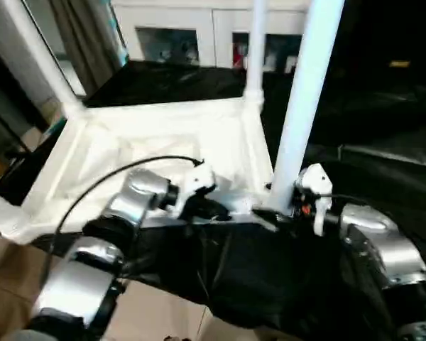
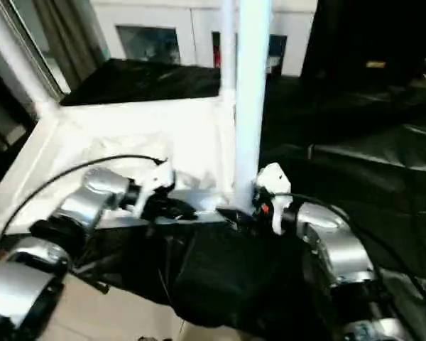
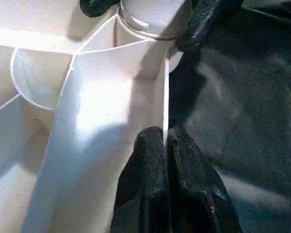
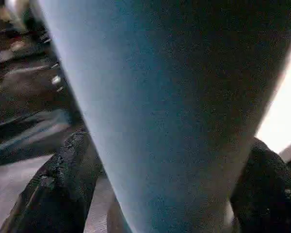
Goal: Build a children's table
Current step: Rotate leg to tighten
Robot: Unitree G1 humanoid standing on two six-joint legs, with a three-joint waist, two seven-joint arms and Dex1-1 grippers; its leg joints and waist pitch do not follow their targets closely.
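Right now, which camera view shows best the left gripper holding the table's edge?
The left wrist view: the left gripper pinches the tabletop's thin rim wall. Both eye views show that gripper from behind, the grip hidden.

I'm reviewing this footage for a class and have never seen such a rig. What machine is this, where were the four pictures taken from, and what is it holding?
It is a humanoid robot with two silver arms, each ending in a gripper with two black fingers. Two pictures come from cameras on its head, looking down; the other two from cameras on its wrists. On black sheeting lies a white children's tabletop, upside down, ribs showing, with legs standing in corner sockets. The left gripper is shut on the tabletop's thin edge wall. The right gripper has its fingers on either side of the nearest leg, near its base; whether they press it is unclear. A white cabinet stands behind.
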